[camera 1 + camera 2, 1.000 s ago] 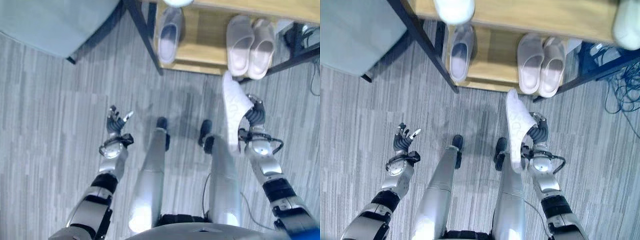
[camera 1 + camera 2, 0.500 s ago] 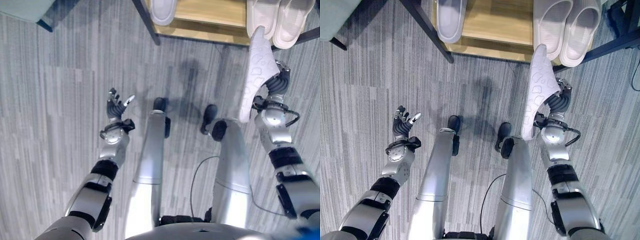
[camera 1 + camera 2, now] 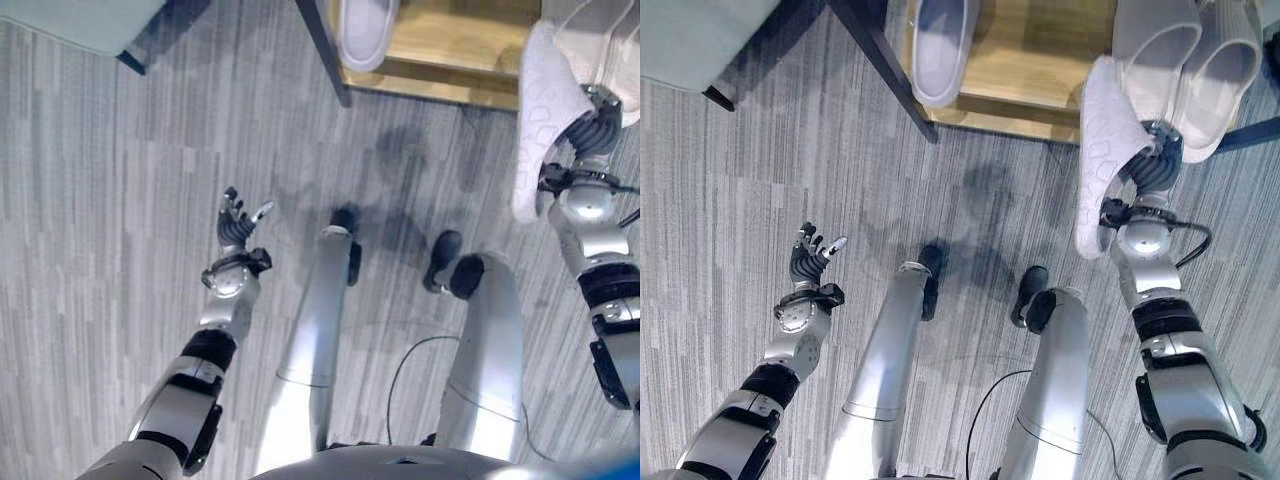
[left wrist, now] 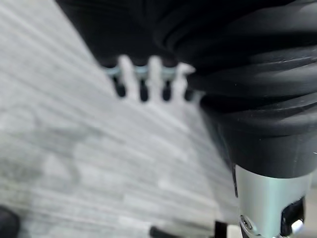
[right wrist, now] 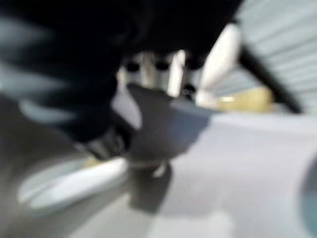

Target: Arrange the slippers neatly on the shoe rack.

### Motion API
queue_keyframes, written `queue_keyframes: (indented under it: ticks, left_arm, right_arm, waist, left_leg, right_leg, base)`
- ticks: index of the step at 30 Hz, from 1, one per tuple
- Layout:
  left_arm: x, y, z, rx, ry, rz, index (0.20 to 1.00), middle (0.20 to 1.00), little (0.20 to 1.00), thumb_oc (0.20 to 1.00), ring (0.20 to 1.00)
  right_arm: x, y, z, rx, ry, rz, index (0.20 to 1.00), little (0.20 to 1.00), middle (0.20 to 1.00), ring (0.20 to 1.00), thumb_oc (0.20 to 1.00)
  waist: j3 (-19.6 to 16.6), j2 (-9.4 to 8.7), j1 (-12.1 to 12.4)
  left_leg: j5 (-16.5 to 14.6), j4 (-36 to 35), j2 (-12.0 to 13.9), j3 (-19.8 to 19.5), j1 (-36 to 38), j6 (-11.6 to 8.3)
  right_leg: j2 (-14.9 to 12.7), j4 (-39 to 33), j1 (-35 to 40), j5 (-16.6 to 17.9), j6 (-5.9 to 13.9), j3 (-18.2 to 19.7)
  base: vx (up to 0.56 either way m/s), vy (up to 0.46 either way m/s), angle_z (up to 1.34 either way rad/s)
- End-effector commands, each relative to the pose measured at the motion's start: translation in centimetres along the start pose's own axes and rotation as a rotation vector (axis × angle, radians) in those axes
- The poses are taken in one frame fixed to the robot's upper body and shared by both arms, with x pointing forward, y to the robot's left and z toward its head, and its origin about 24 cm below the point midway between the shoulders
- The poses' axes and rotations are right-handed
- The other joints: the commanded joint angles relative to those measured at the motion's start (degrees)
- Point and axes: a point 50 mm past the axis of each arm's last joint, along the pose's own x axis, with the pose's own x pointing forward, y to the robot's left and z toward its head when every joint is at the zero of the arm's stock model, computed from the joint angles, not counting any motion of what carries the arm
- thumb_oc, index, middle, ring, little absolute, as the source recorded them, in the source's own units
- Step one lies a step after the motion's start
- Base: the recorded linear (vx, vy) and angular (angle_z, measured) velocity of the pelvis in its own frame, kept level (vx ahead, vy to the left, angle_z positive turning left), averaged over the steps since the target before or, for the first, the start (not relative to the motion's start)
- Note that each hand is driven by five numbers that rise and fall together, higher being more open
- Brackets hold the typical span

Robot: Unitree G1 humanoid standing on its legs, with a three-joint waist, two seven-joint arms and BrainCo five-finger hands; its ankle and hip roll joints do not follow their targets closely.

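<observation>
Holding: right robot hand [image 3: 1152, 168] has its fingers curled round a white slipper [image 3: 1102, 150], gripping it from the right side.
Held slipper: upright on edge, patterned sole facing left, toe end up toward the rack and heel end hanging down toward the floor; its top edge overlaps the near rim of the rack's lower shelf in both eye views.
Right arm: comes in from the lower right, wrist bent, hand just near of the pair on the shelf.
Rack [image 3: 1040, 70]: wooden lower shelf with dark metal legs, at the far edge of the scene.
Pair [image 3: 1185, 60]: two pale slippers side by side on the right part of the shelf, toes pointing away, touching each other; the held slipper sits just left and near of them.
Single slipper [image 3: 942, 45]: lies alone on the left part of the shelf, beside the dark leg, well apart from the pair.
Left robot hand [image 3: 238, 225]: raised over the floor on the left, fingers spread wide and relaxed, nothing in it; its wrist view shows straight fingers [image 4: 141, 82] over bare floor.
Floor [image 3: 120, 200]: grey striped carpet.
Far left: corner of a pale green piece of furniture [image 3: 700, 35] on a dark leg.
Right wrist view: blurred; dark cover and pale shapes, details cannot be told.
</observation>
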Motion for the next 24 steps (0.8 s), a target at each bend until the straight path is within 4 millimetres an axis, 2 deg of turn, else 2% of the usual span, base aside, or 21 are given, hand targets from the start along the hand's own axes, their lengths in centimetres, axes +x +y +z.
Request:
queue_keyframes:
  ticks: [1,3,4,5,8,10,16,19,20,24]
  left_arm:
    - [0.1,0.3,0.4,-0.016,-0.027,-0.001,1.000,1.000,1.000,1.000,1.000]
    - [-0.2,0.4,-0.2,-0.024,0.001,-0.010,1.000,1.000,1.000,1.000,1.000]
    - [-0.6,0.3,-1.1,-0.108,0.061,-0.006,1.000,1.000,1.000,1.000,1.000]
    - [-0.6,0.3,-1.1,-0.114,0.060,-0.005,1.000,1.000,1.000,1.000,1.000]
    - [-1.1,-0.5,-1.7,-0.276,0.107,-0.009,1.000,1.000,1.000,1.000,1.000]
    - [-1.3,-0.8,-1.7,-0.273,0.110,-0.025,1.000,1.000,1.000,1.000,1.000]
    - [-1.8,-1.7,-1.7,-0.281,0.114,-0.077,1.000,1.000,1.000,1.000,1.000]
    - [-1.8,-1.7,-1.9,-0.318,0.134,-0.078,1.000,1.000,1.000,1.000,1.000]
    - [-2.2,-2.0,-2.4,-0.387,0.161,-0.082,1.000,1.000,1.000,1.000,1.000]
    - [-2.9,-1.5,-2.1,-0.378,0.136,-0.099,1.000,1.000,1.000,1.000,1.000]
  right_arm:
    - [1.7,-1.0,3.1,0.042,-0.106,-0.042,0.200,0.200,0.200,0.200,0.200]
    - [3.4,-0.6,4.8,0.070,-0.110,-0.045,0.200,0.200,0.200,0.200,0.200]
    - [4.4,-0.2,5.1,0.052,-0.067,-0.043,0.200,0.200,0.200,0.200,0.200]
    - [4.5,-0.1,5.3,0.053,-0.071,-0.039,0.200,0.200,0.200,0.200,0.200]
    - [5.8,1.1,5.8,-0.022,0.001,-0.014,0.200,0.200,0.200,0.200,0.200]
    - [6.0,1.0,5.7,-0.035,0.017,-0.020,0.200,0.200,0.200,0.200,0.200]
    - [7.1,1.2,7.5,0.056,0.035,-0.072,0.200,0.200,0.200,0.200,0.200]
    - [7.4,0.4,7.7,0.077,0.046,-0.107,0.200,0.200,0.200,0.200,0.200]
    - [7.7,0.7,8.6,0.093,0.028,-0.109,0.200,0.200,0.200,0.200,0.200]
    - [8.1,0.0,9.5,0.084,0.010,-0.127,0.200,0.200,0.200,0.200,0.200]
  waist:
    - [1.1,0.19,0.6]
    - [1.3,0.11,1.5]
    - [1.5,0.09,2.2]
    - [1.7,0.22,2.0]
    - [2.6,0.64,3.0]
    - [2.6,0.67,3.2]
    - [3.4,1.27,4.3]
    - [3.8,1.35,4.5]
    - [4.1,1.62,4.6]
    - [4.2,2.45,5.2]
  left_leg:
    - [-3.0,-2.4,1.1,-2.7,0.9,-0.08]
    - [-3.3,-1.7,1.0,-2.7,0.8,-0.17]
    - [-3.4,-1.4,1.0,-2.5,0.8,-0.28]
    - [-3.5,-1.4,1.0,-2.5,0.8,-0.28]
    - [-3.7,-0.9,1.1,-2.1,0.8,-0.33]
    - [-3.6,-1.1,1.0,-2.1,0.8,-0.35]
    - [-3.4,-2.4,0.9,-1.9,0.8,-0.34]
    - [-3.0,-3.3,0.7,-2.0,0.8,-0.49]
    - [-2.8,-3.9,0.5,-1.6,0.8,-0.48]
    - [-2.4,-5.4,0.2,-1.4,0.8,-0.44]
  right_leg:
    - [-0.6,-1.2,4.4,-2.6,1.08,2.5]
    - [-0.9,-0.3,4.1,-2.9,0.89,2.7]
    - [-1.0,0.2,3.7,-2.8,0.76,2.9]
    - [-1.0,0.2,3.7,-2.9,0.76,3.0]
    - [-1.2,1.2,3.3,-3.0,0.42,3.3]
    - [-1.2,1.1,3.3,-2.9,0.46,3.3]
    - [-1.7,0.2,3.3,-2.7,0.66,3.3]
    - [-2.0,-0.4,3.5,-2.4,0.86,3.2]
    - [-2.2,-0.9,3.5,-2.3,0.87,3.3]
    - [-2.3,-1.8,3.5,-2.1,1.05,3.2]
  base:
    - [0.03,-0.014,0.03]
    - [0.03,0.007,0.03]
    - [0.00,0.000,0.00]
    - [0.00,0.000,0.00]
    - [0.00,0.003,0.01]
    - [0.00,0.009,0.02]
    - [0.00,0.020,0.01]
    - [0.00,0.020,0.01]
    - [0.00,0.058,0.05]
    - [0.00,0.026,0.02]
